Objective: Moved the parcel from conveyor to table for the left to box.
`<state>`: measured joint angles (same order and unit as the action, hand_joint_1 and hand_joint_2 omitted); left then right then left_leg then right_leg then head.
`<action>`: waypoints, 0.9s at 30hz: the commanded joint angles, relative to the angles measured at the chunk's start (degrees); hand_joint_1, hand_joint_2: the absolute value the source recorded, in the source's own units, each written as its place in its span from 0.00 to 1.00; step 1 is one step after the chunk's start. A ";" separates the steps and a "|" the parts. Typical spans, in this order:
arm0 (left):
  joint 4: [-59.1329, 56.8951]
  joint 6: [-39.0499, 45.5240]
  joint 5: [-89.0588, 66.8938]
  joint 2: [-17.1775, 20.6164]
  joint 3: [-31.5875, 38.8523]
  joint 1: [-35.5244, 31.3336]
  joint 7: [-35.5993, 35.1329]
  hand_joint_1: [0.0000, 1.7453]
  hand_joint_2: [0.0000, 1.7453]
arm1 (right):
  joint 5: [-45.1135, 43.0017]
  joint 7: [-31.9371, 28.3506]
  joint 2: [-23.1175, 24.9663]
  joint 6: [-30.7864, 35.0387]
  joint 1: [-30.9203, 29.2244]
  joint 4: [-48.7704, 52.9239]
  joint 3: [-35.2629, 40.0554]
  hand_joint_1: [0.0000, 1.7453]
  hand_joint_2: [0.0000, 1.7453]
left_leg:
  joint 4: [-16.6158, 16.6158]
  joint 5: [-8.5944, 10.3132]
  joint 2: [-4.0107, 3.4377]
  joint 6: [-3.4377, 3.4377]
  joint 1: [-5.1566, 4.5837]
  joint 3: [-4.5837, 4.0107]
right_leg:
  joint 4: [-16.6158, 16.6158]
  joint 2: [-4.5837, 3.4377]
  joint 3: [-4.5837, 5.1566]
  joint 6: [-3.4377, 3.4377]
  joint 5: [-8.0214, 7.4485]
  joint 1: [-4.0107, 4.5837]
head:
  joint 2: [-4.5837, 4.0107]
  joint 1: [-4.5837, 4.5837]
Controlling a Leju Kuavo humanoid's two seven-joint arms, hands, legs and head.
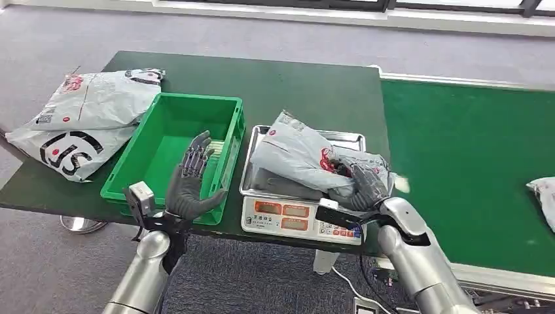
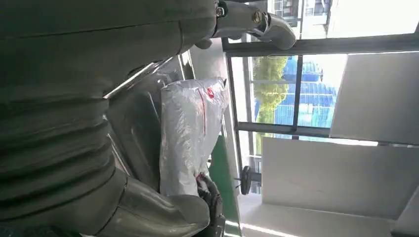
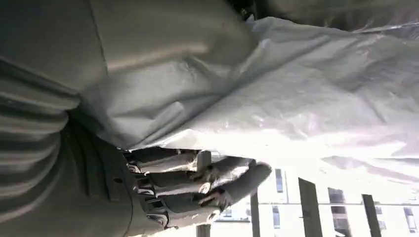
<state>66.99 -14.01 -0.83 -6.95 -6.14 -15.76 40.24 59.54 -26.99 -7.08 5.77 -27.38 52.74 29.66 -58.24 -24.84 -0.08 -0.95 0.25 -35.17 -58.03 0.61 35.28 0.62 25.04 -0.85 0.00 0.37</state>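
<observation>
We're looking across the dark green desk (image 1: 307, 85), with the conveyor (image 1: 471, 157) running off at three o'clock. At nine o'clock lies a big grey mail bag (image 1: 78, 121), and just inside it sits the green crate (image 1: 171, 154), where we reckon the boxing happens. At centre, the parcel (image 1: 298, 154) rests on the steel tray of the scale (image 1: 298, 212), slumped and crumpled. Our right robot hand (image 1: 363, 186) is open against it at the four o'clock end, fingers (image 3: 197, 173) extended along the plastic. Our left robot hand (image 1: 190, 180) is released, fingers spread, hovering above the crate's near wall. A second parcel (image 1: 543, 196) waits on the belt at the far three o'clock edge. To finish well, we think, let the bag settle flat on the tray before moving that hand away, so it doesn't slide off. Then we'd want the left robot hand to approach from nine o'clock and take the free end.
</observation>
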 commanded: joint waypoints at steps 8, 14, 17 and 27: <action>-2.53 -0.01 -0.02 0.93 -1.66 -1.45 -0.24 0.00 1.00 | -5.69 -3.39 -1.35 2.69 -0.42 0.92 4.69 0.00 1.00 | 0.04 -0.03 0.01 0.01 0.01 0.08 | 0.05 -0.01 -0.08 -0.03 0.02 0.00 | 0.00 0.00; -2.63 -0.19 0.05 0.99 -1.73 -1.45 -0.24 0.00 1.00 | -9.96 -5.27 -1.90 1.15 -0.13 2.18 3.04 0.00 1.00 | 0.03 -0.03 0.02 0.02 -0.01 0.08 | 0.04 0.00 -0.07 -0.02 0.03 -0.02 | 0.00 0.00; -2.76 -0.29 0.06 1.00 -1.74 -1.41 -0.24 0.00 1.00 | -17.25 -9.56 -1.84 -1.78 0.95 4.85 0.52 0.00 1.00 | 0.09 -0.04 0.05 0.03 0.01 0.17 | 0.12 0.01 -0.17 -0.04 0.04 0.00 | 0.00 0.00; -3.73 0.62 -0.44 1.34 -2.31 -1.62 -0.24 0.00 1.00 | -32.01 -13.01 -2.80 -1.49 7.19 21.52 -6.27 0.00 1.00 | 0.04 -0.04 0.07 0.03 0.02 0.11 | 0.09 0.04 -0.13 -0.03 0.04 0.01 | 0.00 0.00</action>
<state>66.97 -14.16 -0.83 -6.95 -6.14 -15.75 40.24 35.92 -39.36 -8.48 4.39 -23.87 61.41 28.40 -58.25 -24.84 -0.08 -0.95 0.25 -35.18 -58.03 0.61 35.31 0.62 25.04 -0.87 0.00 0.37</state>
